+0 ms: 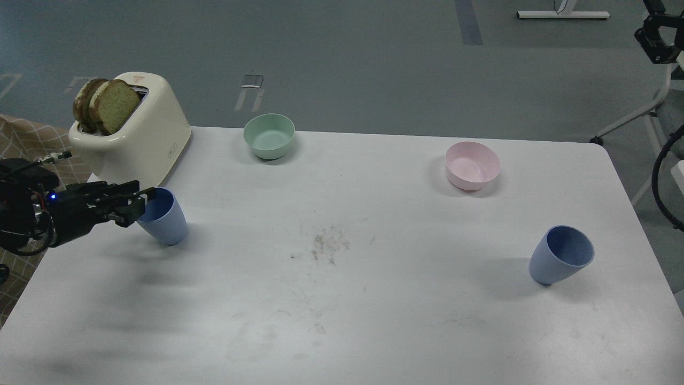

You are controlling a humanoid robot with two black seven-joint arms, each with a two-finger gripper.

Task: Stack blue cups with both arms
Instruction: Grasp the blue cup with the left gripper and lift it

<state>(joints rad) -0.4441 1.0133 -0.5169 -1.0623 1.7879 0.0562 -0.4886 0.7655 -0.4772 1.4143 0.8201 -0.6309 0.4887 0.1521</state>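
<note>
Two blue cups stand upright on the white table (342, 299). The left cup (166, 223) is near the table's left edge, in front of the toaster. The right cup (558, 258) stands near the right edge. My left gripper (140, 202) comes in from the left, low over the table, with its fingers apart and their tips at the left cup's near rim; whether they touch it is unclear. My right gripper (655, 38) is a small dark shape at the top right corner, far from the right cup, and its fingers cannot be told apart.
A cream toaster (144, 141) with two bread slices stands at the back left, just behind the left cup. A mint-green bowl (269, 136) sits at the back centre and a pale pink bowl (473, 167) at the back right. Dark scuffs mark the table's middle.
</note>
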